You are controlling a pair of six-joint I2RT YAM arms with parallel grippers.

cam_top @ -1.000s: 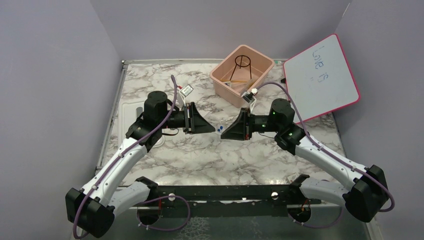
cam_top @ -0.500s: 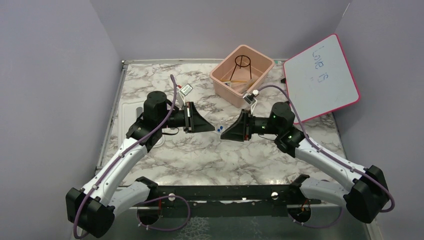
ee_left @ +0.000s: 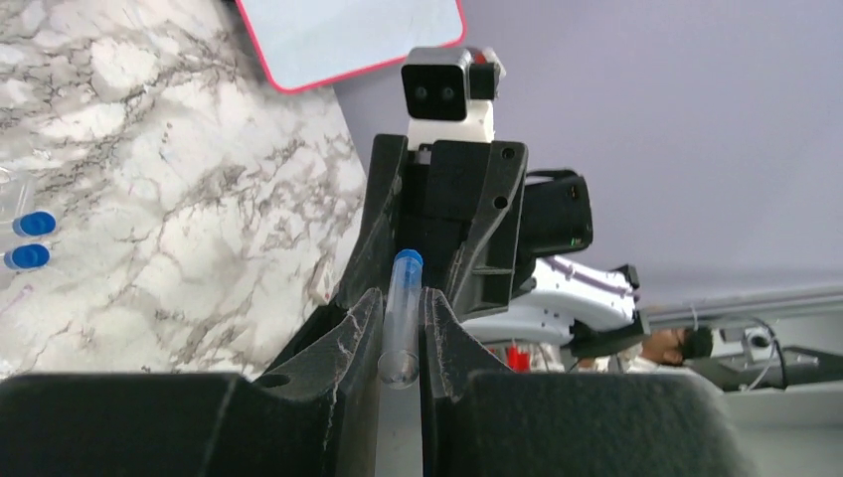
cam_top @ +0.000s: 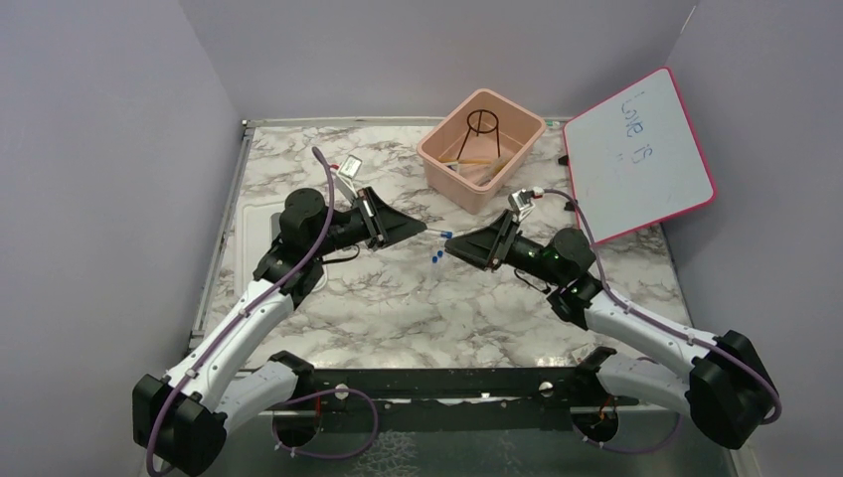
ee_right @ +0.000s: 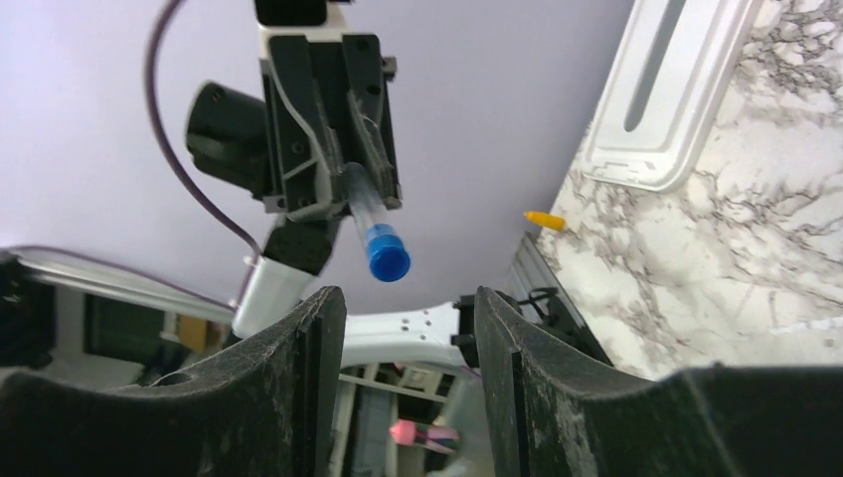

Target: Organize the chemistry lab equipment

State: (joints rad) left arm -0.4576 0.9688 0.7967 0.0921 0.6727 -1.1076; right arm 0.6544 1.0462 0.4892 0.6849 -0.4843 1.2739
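A clear tube with a blue cap (ee_left: 403,316) is pinched between the fingers of my left gripper (ee_left: 401,298), which is shut on it. In the top view the tube (cam_top: 440,235) sticks out toward my right gripper (cam_top: 451,245). The right wrist view shows the tube's capped end (ee_right: 386,254) just beyond my right gripper (ee_right: 403,313), which is open with nothing between its fingers. Two tiny blue-tipped pieces (cam_top: 437,257) lie on the marble below both grippers. The black wire tripod (cam_top: 483,122) stands inside the pink bin (cam_top: 444,162), next to tan pieces.
A pink-framed whiteboard (cam_top: 641,149) leans at the back right, close to the right arm. The white lid (cam_top: 256,227) lies flat at the table's left, partly under the left arm. A small yellow piece (ee_right: 544,220) lies near the lid.
My left gripper closed on the tube and took it from my right gripper. My right gripper opened, let go and moved a little toward the back of the table.
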